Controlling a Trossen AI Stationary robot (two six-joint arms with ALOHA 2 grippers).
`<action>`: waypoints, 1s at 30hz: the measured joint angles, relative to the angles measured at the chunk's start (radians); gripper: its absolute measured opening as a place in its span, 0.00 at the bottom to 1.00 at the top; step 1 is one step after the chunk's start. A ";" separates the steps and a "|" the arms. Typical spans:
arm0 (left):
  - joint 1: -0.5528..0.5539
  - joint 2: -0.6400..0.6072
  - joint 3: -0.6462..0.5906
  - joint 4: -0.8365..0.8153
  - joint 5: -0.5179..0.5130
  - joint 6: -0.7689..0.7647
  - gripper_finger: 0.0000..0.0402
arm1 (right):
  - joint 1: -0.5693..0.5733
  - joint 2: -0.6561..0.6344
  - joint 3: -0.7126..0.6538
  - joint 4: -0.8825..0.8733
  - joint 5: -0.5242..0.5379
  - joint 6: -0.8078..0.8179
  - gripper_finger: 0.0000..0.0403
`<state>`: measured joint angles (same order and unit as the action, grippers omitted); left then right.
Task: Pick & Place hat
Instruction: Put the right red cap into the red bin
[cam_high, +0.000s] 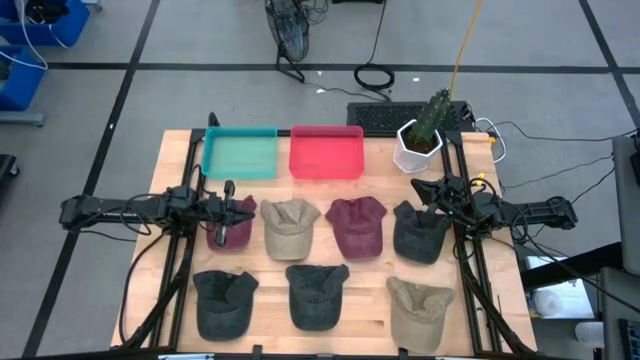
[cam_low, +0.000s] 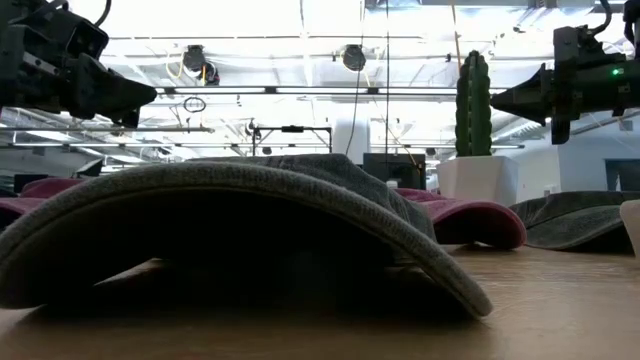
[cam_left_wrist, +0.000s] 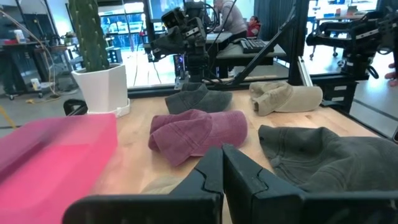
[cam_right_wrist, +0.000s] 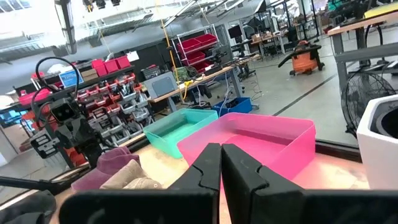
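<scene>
Both the left gripper (cam_high: 228, 207) and right gripper (cam_high: 437, 190) are hovering closed and empty; the maroon cap (cam_high: 357, 224) at twelve o'clock looks soft, best pinched by its brim.

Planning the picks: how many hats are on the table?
7. Back row: maroon by the left arm, tan, maroon, dark grey. Front row: dark grey, dark grey, tan. None look hidden.
</scene>
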<state>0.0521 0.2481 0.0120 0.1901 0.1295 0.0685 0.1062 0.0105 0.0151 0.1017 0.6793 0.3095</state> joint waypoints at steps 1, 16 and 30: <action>0.000 0.000 0.000 0.000 0.000 -0.003 0.02 | 0.000 0.000 0.000 0.000 0.000 -0.007 0.01; 0.000 0.000 0.000 0.002 0.000 -0.094 0.02 | 0.000 0.000 0.000 0.000 0.000 -0.014 0.01; 0.000 0.000 0.000 0.088 0.000 -0.203 0.02 | 0.000 0.000 0.000 0.002 0.000 0.004 0.01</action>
<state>0.0520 0.2481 0.0124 0.2784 0.1295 -0.1345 0.1063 0.0105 0.0151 0.1039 0.6792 0.3134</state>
